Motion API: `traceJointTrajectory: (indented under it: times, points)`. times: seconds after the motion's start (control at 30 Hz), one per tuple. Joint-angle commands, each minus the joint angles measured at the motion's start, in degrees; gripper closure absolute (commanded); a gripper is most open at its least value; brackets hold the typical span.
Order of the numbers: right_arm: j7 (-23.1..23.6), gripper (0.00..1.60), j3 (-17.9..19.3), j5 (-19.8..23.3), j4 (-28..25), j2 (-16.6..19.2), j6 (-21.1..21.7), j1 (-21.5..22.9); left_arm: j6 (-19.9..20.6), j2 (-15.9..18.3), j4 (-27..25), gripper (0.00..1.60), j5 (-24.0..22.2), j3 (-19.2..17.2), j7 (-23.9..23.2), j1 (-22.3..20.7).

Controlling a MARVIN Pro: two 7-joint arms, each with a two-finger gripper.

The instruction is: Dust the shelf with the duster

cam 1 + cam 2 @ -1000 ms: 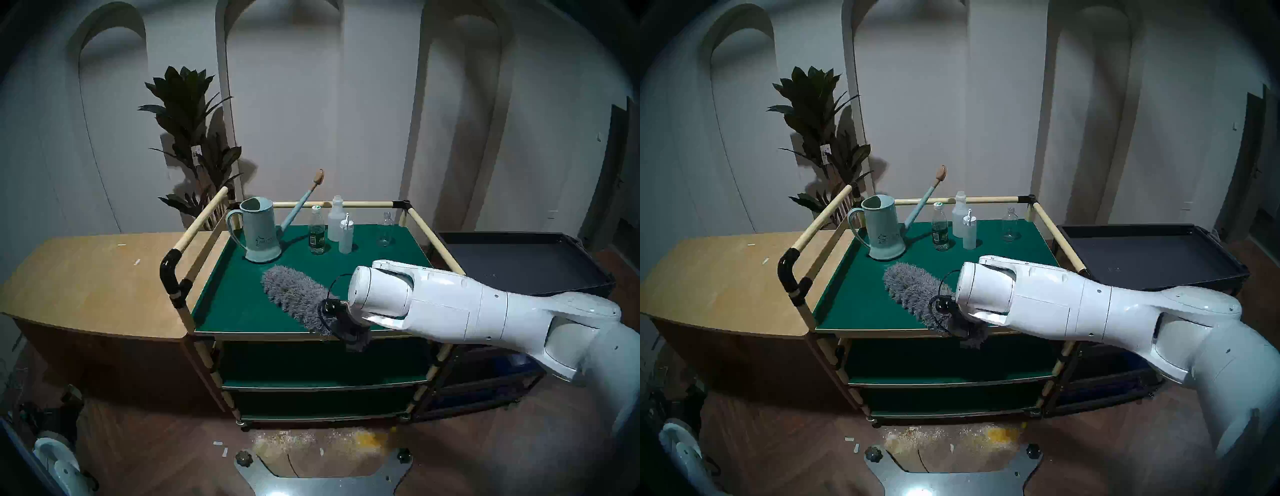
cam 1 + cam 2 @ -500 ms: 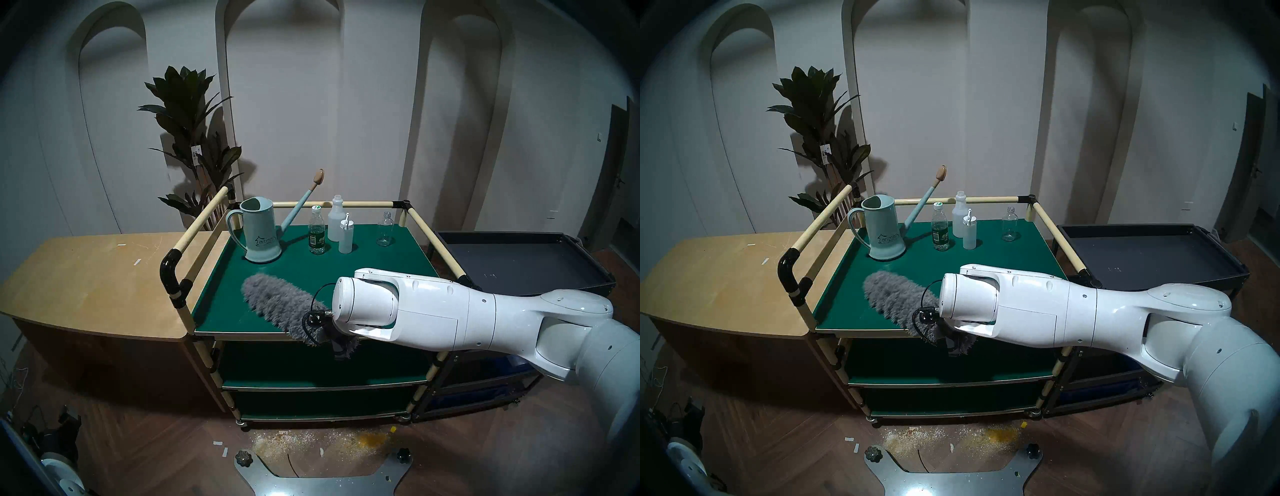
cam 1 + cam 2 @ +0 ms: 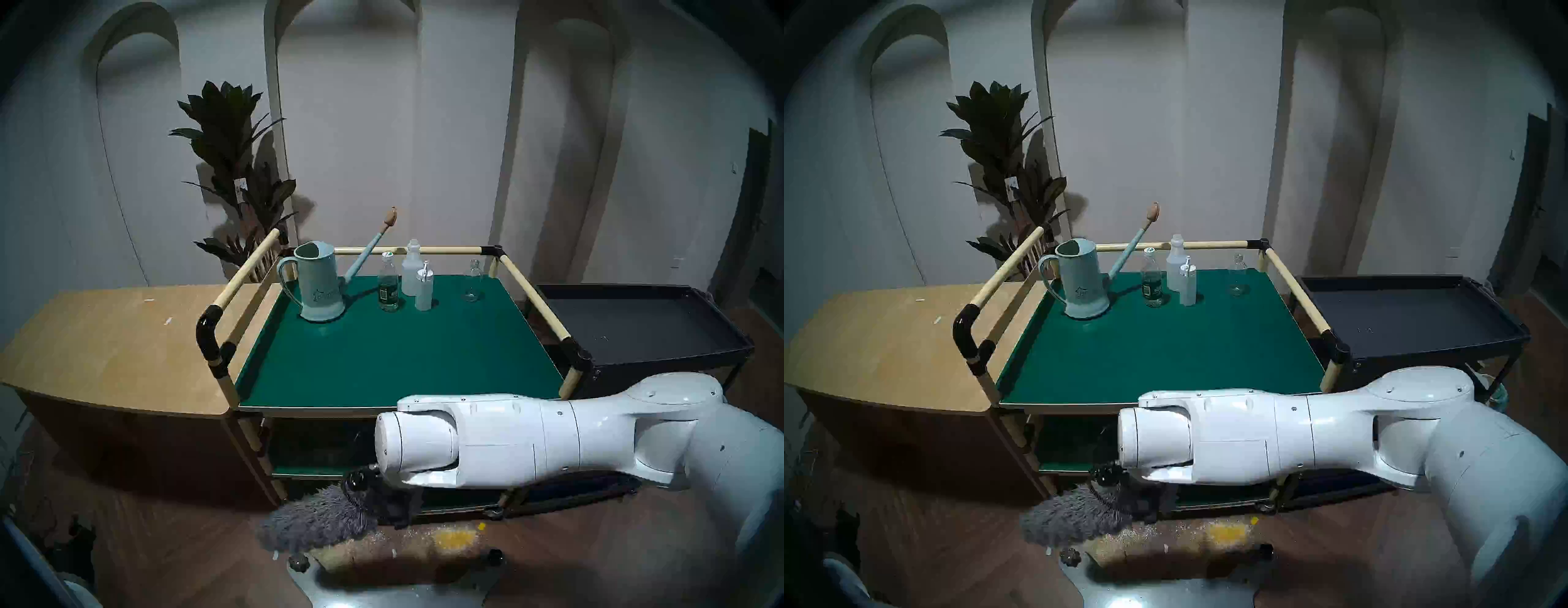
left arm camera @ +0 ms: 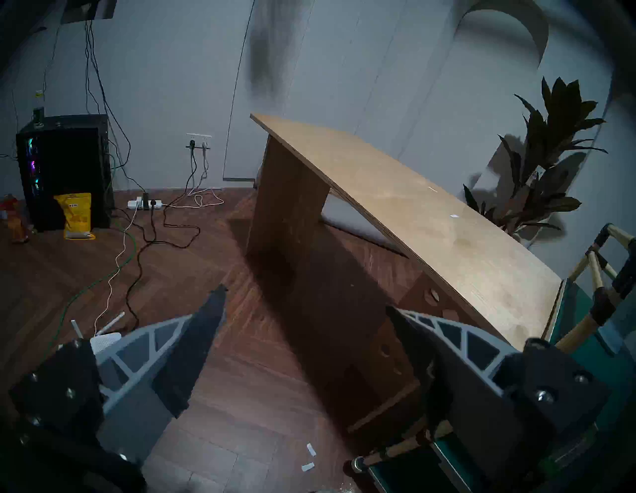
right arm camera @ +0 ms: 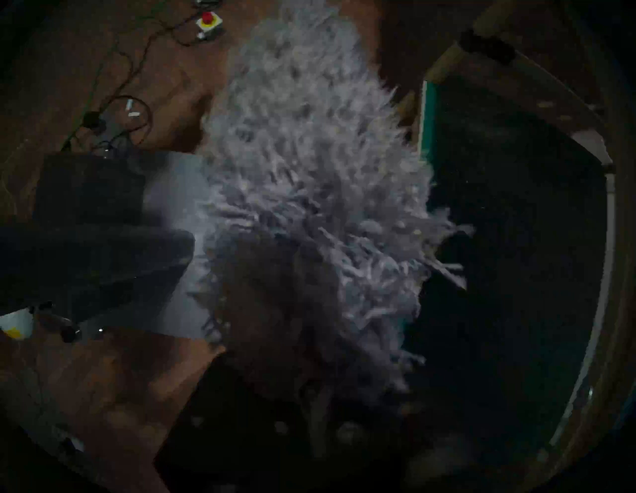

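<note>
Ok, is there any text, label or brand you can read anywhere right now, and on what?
Nothing can be read in these views.
Watering can: dark print with a house-like logo, too blurred to read.
Green-labelled bottle: label too small to read.
Plant tag: white tag, too small to read.
Yellow bag: small mark near the top, illegible.

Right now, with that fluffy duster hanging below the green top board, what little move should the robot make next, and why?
Probably slide the duster forward onto a lower board of the shelf. The top board looks bare at the front, and the right pincer holds the duster low, in front of the lower boards.
</note>
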Motion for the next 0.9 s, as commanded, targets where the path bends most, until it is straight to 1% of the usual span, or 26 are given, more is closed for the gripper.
traceJointTrajectory:
  times: [0.0,0.03,0.07,0.1,0.13,0.17,0.2,0.33,0.37,0.4,0.43,0.63,0.67,0.7,0.73,0.77,0.8,0.87]
  points:
    - [1.6,1.6,0.2,0.4,-2.0,-2.1,-1.8,1.1,-6.2,0.0,-0.4,0.0,-1.7,1.9,-0.4,6.0]
    - [1.4,1.6,1.0,0.9,-2.5,-1.7,-1.9,0.9,-7.9,0.0,-0.9,0.0,-2.0,2.8,-1.0,7.3]
    - [1.5,1.6,1.5,1.1,-3.0,-1.3,-2.4,1.0,-8.2,0.0,-1.2,0.0,-1.9,2.9,-1.2,7.5]
    - [1.3,1.6,2.6,1.8,-3.9,-0.5,-2.7,1.0,-9.9,0.0,-1.9,0.0,-2.0,3.8,-1.9,8.8]
    - [1.4,1.6,3.4,2.3,-4.6,0.2,-2.9,1.1,-10.9,0.0,-2.3,0.0,-1.9,4.1,-2.3,9.0]
    - [1.1,1.6,4.4,2.8,-5.6,1.2,-3.4,1.1,-10.2,0.0,-3.0,0.0,-1.5,3.6,-2.8,8.3]
    - [1.2,1.6,5.1,3.2,-6.4,2.0,-3.5,1.3,-11.4,0.0,-3.4,0.0,-1.2,3.9,-3.1,8.3]
    - [0.8,1.6,9.0,5.3,-9.7,6.1,-4.4,1.2,-12.5,0.0,-5.5,0.0,-0.4,3.3,-4.1,6.5]
    - [0.6,1.6,9.8,5.8,-9.5,6.4,-4.5,1.4,-12.7,0.4,-6.2,0.0,-0.3,3.2,-4.1,5.7]
    - [0.5,1.6,10.6,6.1,-10.1,7.5,-4.7,1.4,-12.8,1.2,-6.8,0.0,0.1,3.1,-4.0,5.3]
    - [0.3,1.6,11.4,6.2,-9.8,7.7,-4.9,1.7,-12.9,2.2,-7.1,0.0,0.5,3.1,-4.1,4.6]
    - [-1.2,1.6,17.1,8.1,-10.2,12.5,-5.7,2.9,-14.0,7.1,-7.1,0.0,2.1,3.5,-5.7,0.2]
    - [-1.3,1.6,17.8,8.3,-9.6,12.3,-5.5,3.2,-14.2,7.6,-7.1,0.0,2.3,3.4,-5.9,-0.4]
    - [-1.5,1.6,19.0,8.8,-10.2,14.1,-5.9,3.5,-14.4,8.4,-7.1,0.0,2.5,3.3,-6.0,-1.1]
    - [-1.6,1.6,20.0,9.2,-10.4,15.1,-6.0,3.7,-14.5,9.1,-7.1,0.0,2.7,3.3,-6.1,-1.7]
    - [-1.9,1.6,20.3,9.2,-9.4,13.9,-5.8,4.4,-14.5,8.8,-7.1,0.0,2.9,3.2,-6.4,-2.3]
    - [-2.0,1.6,21.7,9.6,-10.0,15.5,-6.0,4.3,-14.5,10.3,-7.1,0.0,3.1,3.2,-6.4,-2.6]
    - [-2.4,1.6,23.4,10.1,-9.8,16.9,-6.0,4.8,-14.4,11.4,-7.1,0.0,3.5,3.4,-6.7,-3.7]
